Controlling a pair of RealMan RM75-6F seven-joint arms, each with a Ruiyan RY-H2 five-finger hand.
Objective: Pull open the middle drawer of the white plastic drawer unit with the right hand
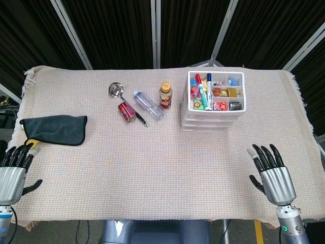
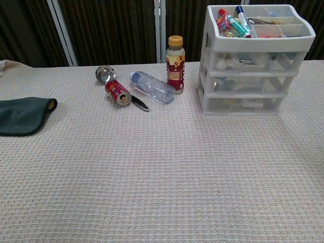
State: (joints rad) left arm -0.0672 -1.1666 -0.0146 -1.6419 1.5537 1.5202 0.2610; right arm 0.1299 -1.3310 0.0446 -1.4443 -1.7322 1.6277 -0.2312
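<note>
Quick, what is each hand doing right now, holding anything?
Left hand: open, holding nothing, at the near left table edge.
Right hand: open, fingers apart, holding nothing, well short of the white plastic drawer unit.

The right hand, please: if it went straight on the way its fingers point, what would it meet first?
Judging from the head view, the right hand points slightly left of the far edge; probably the drawer unit's right side, though depth is unclear.

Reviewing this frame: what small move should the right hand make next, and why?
Probably lift the right hand forward toward the white drawer unit. It rests open at the near table edge, far from the unit, and the middle drawer looks fully closed, untouched. The left hand sits idle.
</note>
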